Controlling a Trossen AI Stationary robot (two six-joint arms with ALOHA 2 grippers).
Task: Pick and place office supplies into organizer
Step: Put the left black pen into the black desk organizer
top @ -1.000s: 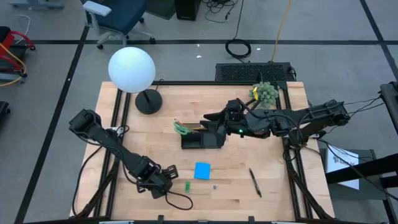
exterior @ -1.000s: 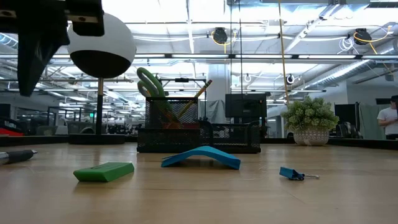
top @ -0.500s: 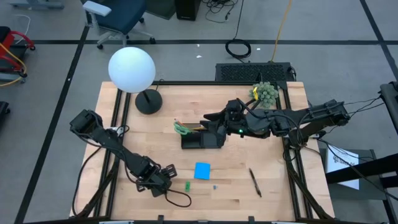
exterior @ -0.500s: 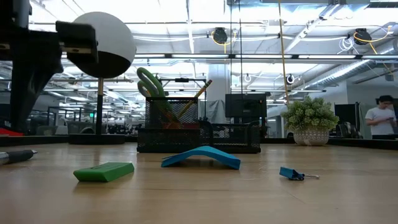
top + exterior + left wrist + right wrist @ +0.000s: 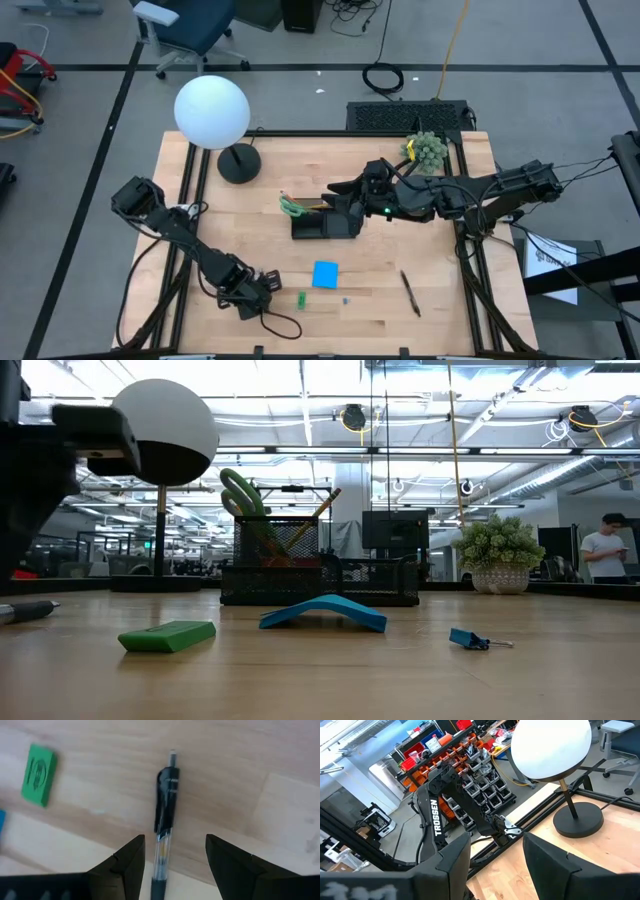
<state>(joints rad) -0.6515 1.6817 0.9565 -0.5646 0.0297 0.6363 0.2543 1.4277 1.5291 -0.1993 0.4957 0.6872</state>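
My left gripper (image 5: 175,857) points down near the table's front left (image 5: 256,290), open. Its fingers stand on either side of a black pen with a clear barrel (image 5: 165,812) that lies flat on the wood, and they do not touch it. Beside the pen lie a small green piece (image 5: 301,299) and a blue note pad (image 5: 325,274), which is arched with two edges on the table (image 5: 323,610). The black organizer (image 5: 325,222) holds green-handled scissors (image 5: 240,495) and a pencil (image 5: 318,512). My right gripper (image 5: 495,870) waits open, level, above the organizer.
A second black pen (image 5: 410,292) and a small blue clip (image 5: 346,299) lie near the front right. A white globe lamp (image 5: 212,112) on a round black base (image 5: 238,163) stands at the back left. A fuzzy green plant (image 5: 427,150) stands at the back right.
My left gripper has sunk toward the table over the pen and drifted a little toward the left edge, staying open. The right arm and the objects have kept still.
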